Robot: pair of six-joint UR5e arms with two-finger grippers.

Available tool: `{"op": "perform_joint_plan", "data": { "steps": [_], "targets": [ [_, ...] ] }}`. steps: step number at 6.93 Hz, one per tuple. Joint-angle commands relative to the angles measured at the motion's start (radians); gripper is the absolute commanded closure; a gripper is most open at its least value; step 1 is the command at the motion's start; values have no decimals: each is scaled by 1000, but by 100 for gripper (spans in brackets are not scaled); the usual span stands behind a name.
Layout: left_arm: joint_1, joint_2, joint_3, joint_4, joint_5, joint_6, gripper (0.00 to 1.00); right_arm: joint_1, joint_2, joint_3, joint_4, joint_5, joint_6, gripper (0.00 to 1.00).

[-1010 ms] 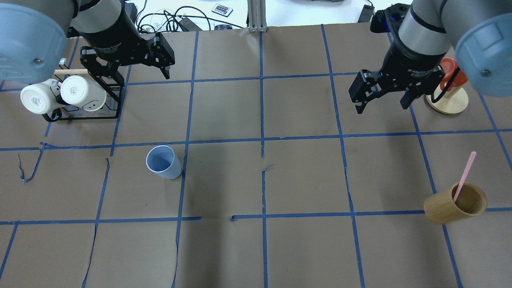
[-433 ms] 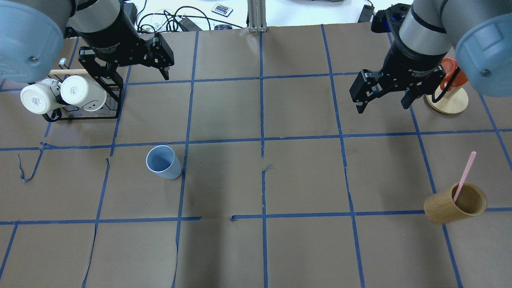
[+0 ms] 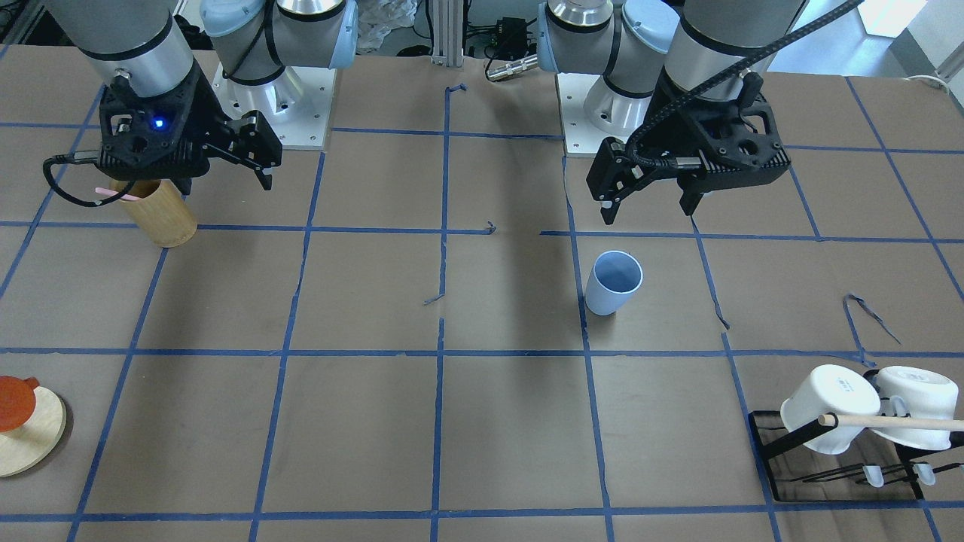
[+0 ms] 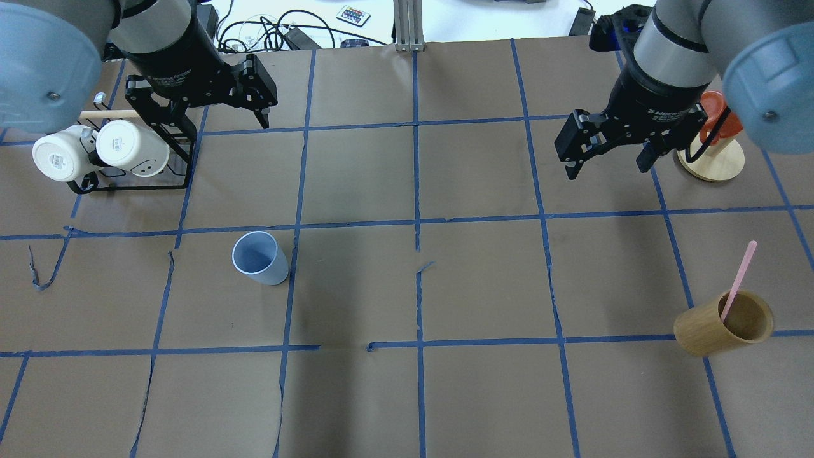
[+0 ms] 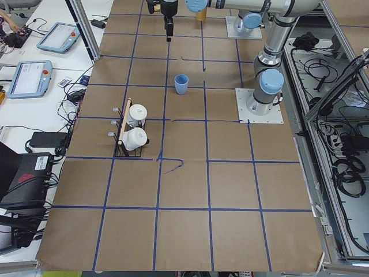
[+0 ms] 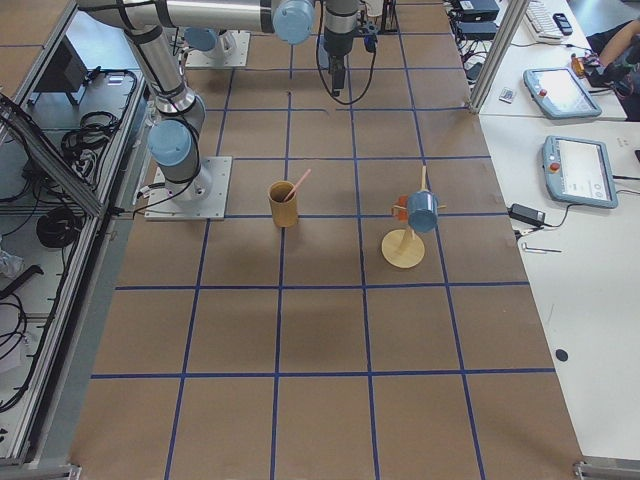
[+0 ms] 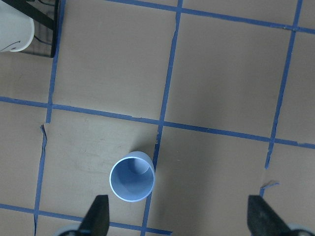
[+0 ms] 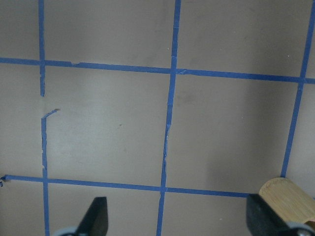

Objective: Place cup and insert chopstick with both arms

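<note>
The light blue cup (image 4: 259, 257) stands upright and empty on the brown table, left of centre; it also shows in the front view (image 3: 614, 282) and the left wrist view (image 7: 132, 179). One pink chopstick (image 4: 739, 280) leans in the tan bamboo cylinder (image 4: 725, 323) at the right. My left gripper (image 4: 203, 117) is open and empty, high above the table, back-left of the cup. My right gripper (image 4: 607, 170) is open and empty, high above the table, back-left of the bamboo cylinder. In the front view the right gripper's cable crosses the chopstick.
A black rack (image 4: 133, 172) with two white mugs and a pale wooden rod stands at the back left, just under my left arm. A round wooden peg stand (image 4: 711, 159) with an orange mug stands at the back right. Blue tape lines grid the table.
Both grippers have shifted only very slightly. The cup, chopstick and bamboo cylinder have not moved.
</note>
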Motion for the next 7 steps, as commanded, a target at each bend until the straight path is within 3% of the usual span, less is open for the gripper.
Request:
{"op": "perform_joint_plan", "data": {
  "steps": [1,7],
  "targets": [
    [-4,2,-6,-1,0,0,0,-8,0,-2,0,3,-1,0],
    [28,7,-19,-76,11,93,0,-17,-1,0,18,-16,120,0]
  ]
}}
